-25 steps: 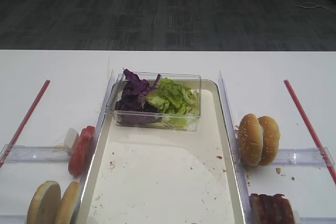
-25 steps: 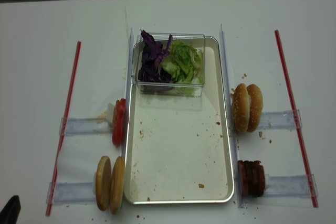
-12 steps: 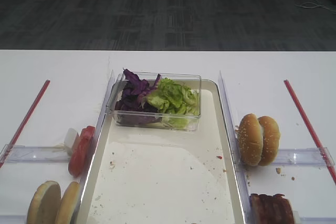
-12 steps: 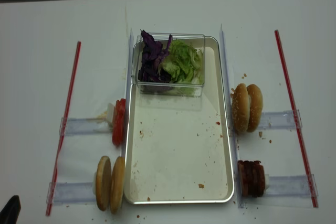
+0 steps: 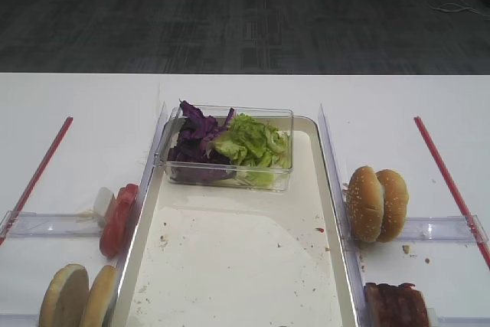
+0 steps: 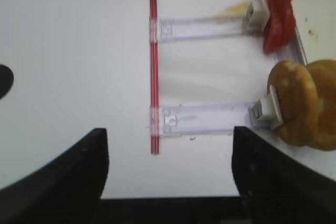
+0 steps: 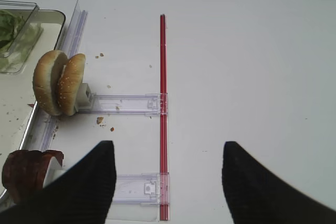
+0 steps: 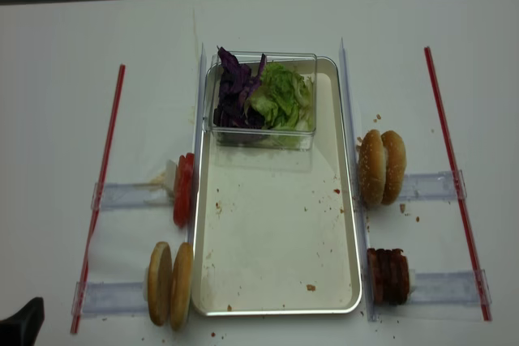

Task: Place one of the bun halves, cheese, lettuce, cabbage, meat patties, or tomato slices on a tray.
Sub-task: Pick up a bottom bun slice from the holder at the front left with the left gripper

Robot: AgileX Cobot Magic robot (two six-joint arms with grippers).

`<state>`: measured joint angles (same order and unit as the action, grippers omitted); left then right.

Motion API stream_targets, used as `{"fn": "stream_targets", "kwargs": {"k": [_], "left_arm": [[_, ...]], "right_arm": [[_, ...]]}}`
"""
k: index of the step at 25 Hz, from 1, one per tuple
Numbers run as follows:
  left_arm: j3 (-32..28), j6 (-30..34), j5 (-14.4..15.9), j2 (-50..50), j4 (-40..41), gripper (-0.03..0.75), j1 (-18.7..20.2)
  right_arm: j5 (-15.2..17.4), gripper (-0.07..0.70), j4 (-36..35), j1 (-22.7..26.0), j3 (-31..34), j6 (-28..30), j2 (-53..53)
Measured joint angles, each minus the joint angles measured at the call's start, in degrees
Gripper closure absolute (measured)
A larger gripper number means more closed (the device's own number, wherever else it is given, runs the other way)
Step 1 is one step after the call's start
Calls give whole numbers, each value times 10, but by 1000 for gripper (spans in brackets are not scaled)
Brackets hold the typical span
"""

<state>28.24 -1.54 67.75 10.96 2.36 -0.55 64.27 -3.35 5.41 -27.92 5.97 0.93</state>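
The cream tray (image 8: pixel 276 232) lies mid-table with only crumbs on its bare part. Purple cabbage (image 8: pixel 233 95) and green lettuce (image 8: pixel 284 96) fill a clear box (image 8: pixel 263 137) at the tray's far end. On the left stand two flat bun halves (image 8: pixel 169 284) and the tomato slices (image 8: pixel 183 190). The meat patties (image 8: pixel 388 275) stand on the right. Cheese is out of view. My left gripper (image 6: pixel 169 132) hangs open and empty over bare table, left of the bun halves (image 6: pixel 302 103). My right gripper (image 7: pixel 167 145) is open and empty, right of the patties (image 7: pixel 29 174).
Two sesame buns (image 8: pixel 381 166) stand on edge right of the tray. Clear plastic holders (image 8: pixel 130 194) carry the food at both sides. Red strips (image 8: pixel 101 192) (image 8: pixel 454 176) run along each outer side. A dark piece of the left arm (image 8: pixel 23 323) shows at the near-left corner.
The dark piece of the left arm at the near-left corner has crept slightly further into view. Food and tray have not moved.
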Motion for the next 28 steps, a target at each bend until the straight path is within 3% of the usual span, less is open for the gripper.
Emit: {"fn": "stream_targets", "kwargs": {"k": [11,20,28], "left_arm": [[6,0,-8,414,7,225,0],[12,-12,-44,443,2,225,0],[51,-15,-75,453,0,225,0]], "right_arm": [[0,150,0,0,0,0,0],[0,150,0,0,0,0,0],[0,150,0,0,0,0,0]]}}
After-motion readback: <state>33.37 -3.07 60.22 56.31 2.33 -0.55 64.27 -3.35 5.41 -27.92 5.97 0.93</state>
